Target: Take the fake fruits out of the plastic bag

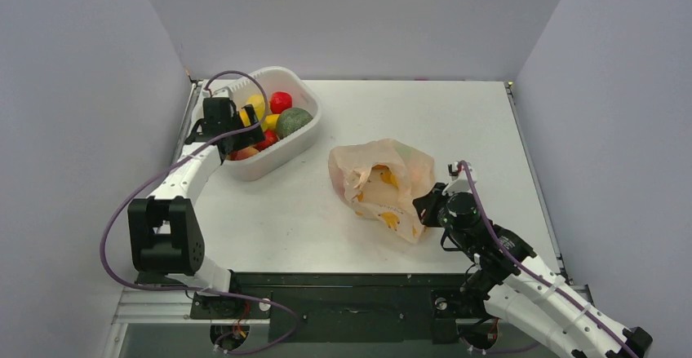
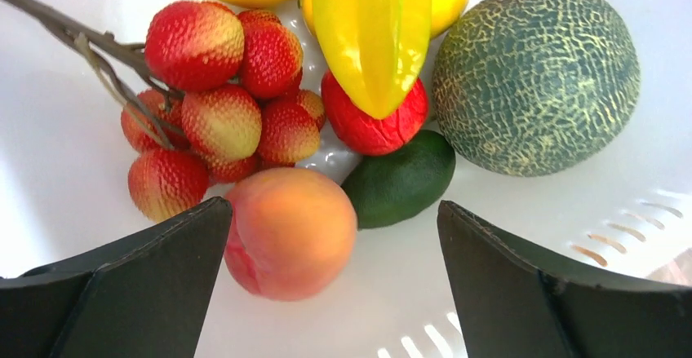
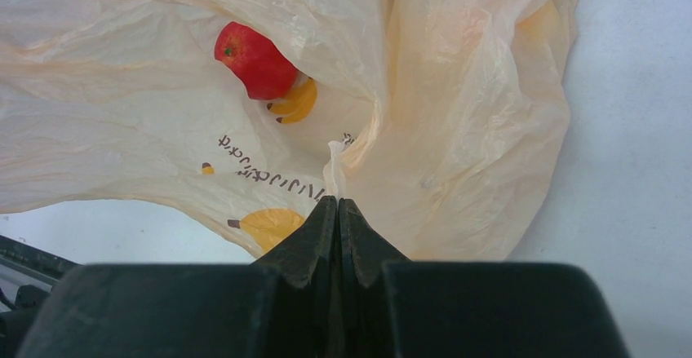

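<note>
Left gripper (image 2: pixel 334 211) spread wide over white slotted plastic basket (image 1: pixel 305 97), far-left corner of tabletop (image 1: pixel 457 121).
Right gripper (image 3: pixel 337 205) pinches crinkly peach plastic bag (image 3: pixel 465 130).

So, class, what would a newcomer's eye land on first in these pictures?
The bright pile of fake fruits in the white basket at the far left of the table, with the left end effector open above them. Next, the crumpled peach plastic bag mid-table, its edge pinched by the shut right end effector, a red fruit showing inside.
</note>
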`<state>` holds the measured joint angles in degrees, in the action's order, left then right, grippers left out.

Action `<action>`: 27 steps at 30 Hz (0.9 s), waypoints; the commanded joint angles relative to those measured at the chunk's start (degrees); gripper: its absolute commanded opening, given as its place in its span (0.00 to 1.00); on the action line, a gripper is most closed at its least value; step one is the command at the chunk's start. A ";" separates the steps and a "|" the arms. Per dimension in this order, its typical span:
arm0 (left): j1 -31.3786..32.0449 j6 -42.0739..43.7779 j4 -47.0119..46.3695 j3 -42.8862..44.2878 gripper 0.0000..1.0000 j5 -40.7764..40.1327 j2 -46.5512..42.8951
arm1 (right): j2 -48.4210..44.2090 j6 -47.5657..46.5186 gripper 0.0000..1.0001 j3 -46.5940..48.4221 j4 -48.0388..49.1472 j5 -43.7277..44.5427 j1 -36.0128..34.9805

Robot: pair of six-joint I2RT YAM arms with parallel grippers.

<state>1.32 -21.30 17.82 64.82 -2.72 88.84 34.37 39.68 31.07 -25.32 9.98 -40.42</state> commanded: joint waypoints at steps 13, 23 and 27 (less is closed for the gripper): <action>18.64 -12.20 8.10 -12.01 0.97 13.37 -35.59 | 3.85 0.60 0.00 8.04 2.35 -4.66 0.57; 52.32 -32.43 0.08 -31.18 0.93 0.26 -52.22 | 6.16 3.47 0.00 11.64 3.96 -5.96 0.51; 71.08 -29.79 -4.23 -30.33 0.93 -12.72 -49.27 | 6.01 5.26 0.00 9.81 5.41 -6.86 0.45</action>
<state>61.01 -49.30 22.74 32.56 -1.98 37.63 40.29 42.63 40.34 -23.62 4.40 -40.14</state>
